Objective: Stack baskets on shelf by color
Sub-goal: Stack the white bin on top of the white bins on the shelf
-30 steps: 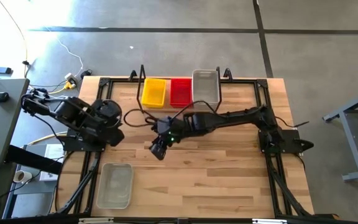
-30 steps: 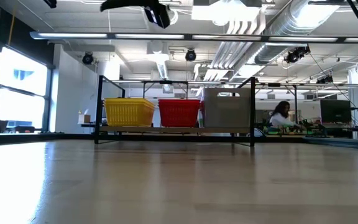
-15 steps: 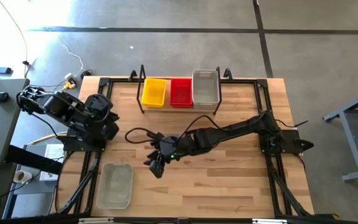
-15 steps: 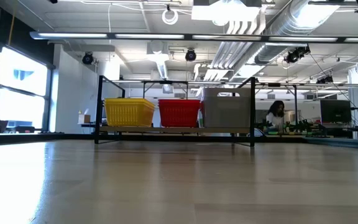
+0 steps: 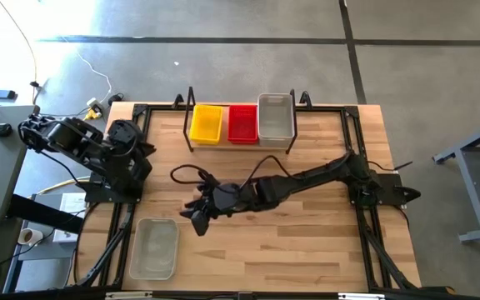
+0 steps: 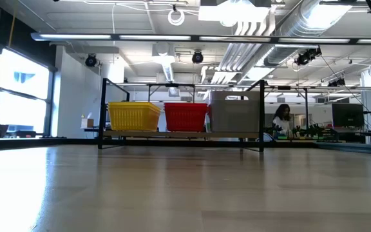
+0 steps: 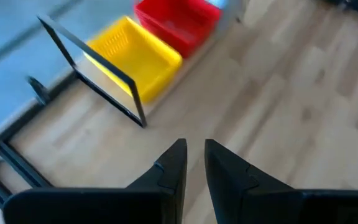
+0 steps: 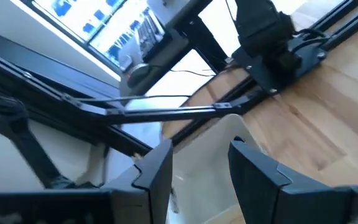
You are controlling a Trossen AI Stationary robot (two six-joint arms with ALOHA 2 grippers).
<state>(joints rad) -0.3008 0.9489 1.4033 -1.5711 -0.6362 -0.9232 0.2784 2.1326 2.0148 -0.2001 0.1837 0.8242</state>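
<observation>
Two black jointed arms with black cabling; right gripper has matte black angular plastic fingers.

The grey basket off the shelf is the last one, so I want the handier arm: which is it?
Probably right: the right gripper, open, hangs just beside the grey basket. The left gripper sits folded back near the shelf.

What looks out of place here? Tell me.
One grey basket sits alone at the table's near-left corner, far from the shelf holding yellow, red and grey baskets. The right gripper, open, reaches toward it. Nothing looks spilled or damaged.
</observation>
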